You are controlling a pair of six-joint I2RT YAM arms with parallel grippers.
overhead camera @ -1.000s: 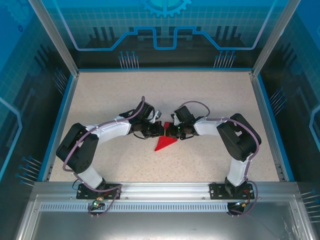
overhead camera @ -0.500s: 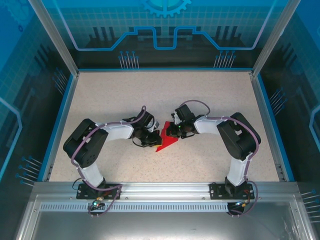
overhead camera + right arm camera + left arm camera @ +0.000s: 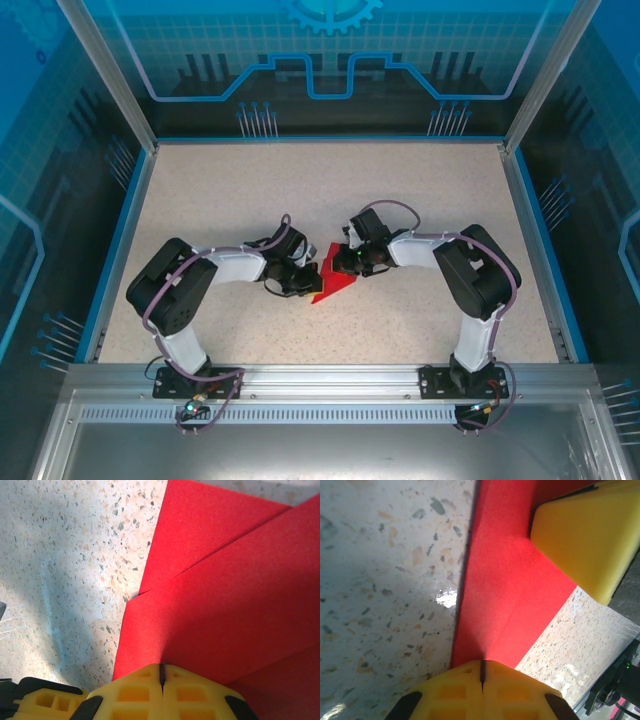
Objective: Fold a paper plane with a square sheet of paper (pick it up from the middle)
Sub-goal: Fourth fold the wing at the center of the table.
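paper (image 3: 330, 281), bright red and folded to a pointed shape, lies near the middle of the speckled worktop (image 3: 200, 200), between my two arms. from above, the left pincer (image 3: 303, 283) meets its left edge and the right pincer (image 3: 347, 264) its upper right side.

on the left wrist camera the left pincer (image 3: 482, 672) is clenched, its pads together with just a thin seam between them. its tip is at the near end of the paper (image 3: 505, 590), where a crease runs up to the seam. i cannot tell whether any paper is caught in there. a yellow finger (image 3: 580, 535) of the right pincer rests on the far part of the paper.

on the right wrist camera the right pincer (image 3: 161, 672) is clenched too, tip against the paper (image 3: 215, 610), which shows overlapping layers with slanting folded edges.
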